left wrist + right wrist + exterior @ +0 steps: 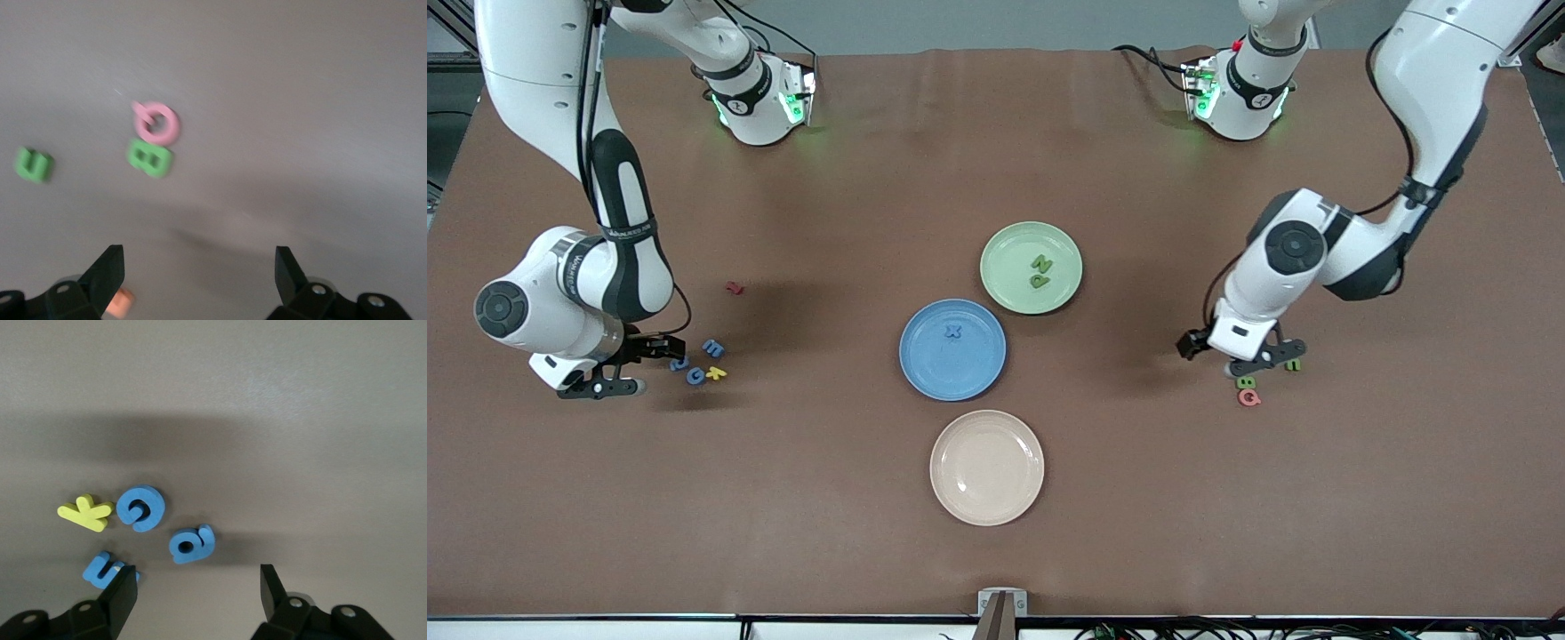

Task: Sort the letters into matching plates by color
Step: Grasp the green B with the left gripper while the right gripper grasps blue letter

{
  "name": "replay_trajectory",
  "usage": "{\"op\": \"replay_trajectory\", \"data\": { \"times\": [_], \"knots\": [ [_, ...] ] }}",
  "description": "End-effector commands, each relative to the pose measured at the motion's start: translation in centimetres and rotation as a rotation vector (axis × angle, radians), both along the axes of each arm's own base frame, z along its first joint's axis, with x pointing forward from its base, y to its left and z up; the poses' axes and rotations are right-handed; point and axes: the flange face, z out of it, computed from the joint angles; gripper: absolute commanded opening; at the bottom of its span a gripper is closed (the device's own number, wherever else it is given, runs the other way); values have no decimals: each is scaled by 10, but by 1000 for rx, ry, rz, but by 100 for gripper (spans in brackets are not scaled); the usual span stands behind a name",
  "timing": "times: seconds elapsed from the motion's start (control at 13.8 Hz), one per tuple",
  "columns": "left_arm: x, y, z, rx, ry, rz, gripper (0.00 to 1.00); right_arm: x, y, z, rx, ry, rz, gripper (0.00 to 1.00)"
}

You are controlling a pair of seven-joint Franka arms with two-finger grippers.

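Brown table (pixel 996 551) carries a blue plate (pixel 925 356) at frame centre holding one blue letter, beside a green plate (pixel 1005 253) holding two. Right gripper (pixel 627 369), jaws apart, hovers at mid-left by three blue letters (pixel 695 377); left gripper (pixel 1249 356), jaws apart, over green letters (pixel 1246 382) mid-right. Each likely needs lowering and closing next.

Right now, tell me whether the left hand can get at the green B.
Probably yes. The left hand hangs open just above the table, the green B lies flat close by, and only the pink letter touches it.
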Motion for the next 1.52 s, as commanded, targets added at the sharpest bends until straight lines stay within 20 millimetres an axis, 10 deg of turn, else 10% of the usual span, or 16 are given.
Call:
{"op": "replay_trajectory", "data": {
  "times": [0.0,0.43,1.45],
  "knots": [
    [13,16,-19,-3,4,-63,95,-3,2,-10,21,-11,-33,79],
    [20,58,-41,-30,41,-195,80,0,-7,-26,20,-3,-39,75],
    [40,67,-50,-61,32,-207,59,0,-15,-44,56,-27,-35,44]
  ]
}}
